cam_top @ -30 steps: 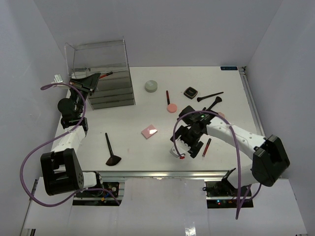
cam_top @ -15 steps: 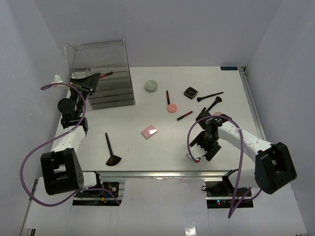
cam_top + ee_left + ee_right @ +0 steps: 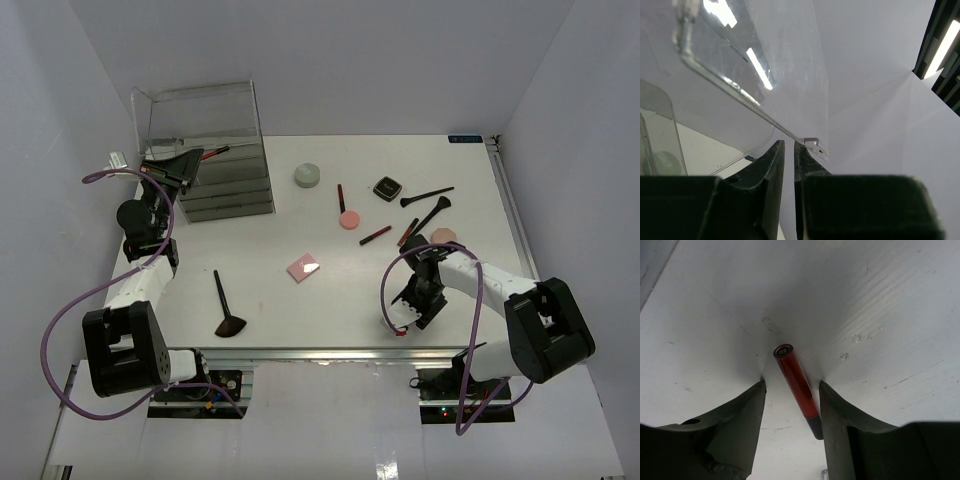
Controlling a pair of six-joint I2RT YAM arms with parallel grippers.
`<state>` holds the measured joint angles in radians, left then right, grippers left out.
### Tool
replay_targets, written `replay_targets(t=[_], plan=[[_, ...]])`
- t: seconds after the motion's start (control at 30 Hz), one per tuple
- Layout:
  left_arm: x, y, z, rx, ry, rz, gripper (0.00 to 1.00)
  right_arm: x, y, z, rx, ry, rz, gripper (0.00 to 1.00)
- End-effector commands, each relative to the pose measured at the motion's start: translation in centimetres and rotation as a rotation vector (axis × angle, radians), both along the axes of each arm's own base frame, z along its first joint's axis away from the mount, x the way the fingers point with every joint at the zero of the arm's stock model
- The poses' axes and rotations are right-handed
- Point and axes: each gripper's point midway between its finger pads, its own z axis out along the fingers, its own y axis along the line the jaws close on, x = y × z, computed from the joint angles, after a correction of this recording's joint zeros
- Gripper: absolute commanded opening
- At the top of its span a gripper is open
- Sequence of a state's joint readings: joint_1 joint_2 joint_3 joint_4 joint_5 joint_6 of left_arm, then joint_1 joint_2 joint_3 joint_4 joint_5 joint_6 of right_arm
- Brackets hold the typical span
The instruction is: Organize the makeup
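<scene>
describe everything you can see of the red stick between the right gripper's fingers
The red stick is a slim tube, red along most of its length, with a dark end face marked 03 and a black section at the other end. It lies flat on the white table, slanted between the open fingers of the right gripper, not yet clamped.

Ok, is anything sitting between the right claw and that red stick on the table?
Nothing visible does. The red stick lies flat on the table in the gap of the open right claw, with bare table on either side of it. Neither finger touches it yet.
</scene>
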<state>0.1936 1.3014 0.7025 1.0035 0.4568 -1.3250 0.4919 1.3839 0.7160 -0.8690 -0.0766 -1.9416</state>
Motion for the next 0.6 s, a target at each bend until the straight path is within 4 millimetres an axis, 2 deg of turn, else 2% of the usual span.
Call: replay_targets(t=[0.0, 0.17, 0.3, 0.37, 0.4, 0.43, 0.57], plan=[[-0.7, 0.1, 2.3, 0.011, -0.077, 0.003, 0.25, 0.9, 0.1, -1.1, -0.004, -0.026, -0.005, 0.46], [-0.8, 0.2, 2.4, 0.016, -0.078, 0.005, 0.25, 1.1, 0.4, -1.6, 0.004, -0.017, -0.017, 0.34], [-0.9, 0.2, 2.4, 0.014, -0.079, 0.003, 0.25, 2.1, 1.5, -0.7, 0.042, -0.029, -0.045, 0.25], [-0.9, 0.1, 2.5, 0.014, -0.081, 0.002, 0.25, 2.3, 2.9, 0.3, 0.087, -0.010, -0.067, 0.22], [-1.0, 0.1, 2.6, 0.014, -0.084, 0.001, 0.25, 3.1, 4.0, 1.3, 0.118, -0.022, -0.102, 0.20], [-1.0, 0.1, 2.6, 0.013, -0.084, 0.001, 0.25, 2.8, 4.4, 1.3, 0.123, -0.009, -0.094, 0.18], [-1.0, 0.1, 2.7, 0.008, -0.087, -0.002, 0.25, 4.7, 10.3, 5.0, 0.205, -0.032, -0.166, 0.11]])
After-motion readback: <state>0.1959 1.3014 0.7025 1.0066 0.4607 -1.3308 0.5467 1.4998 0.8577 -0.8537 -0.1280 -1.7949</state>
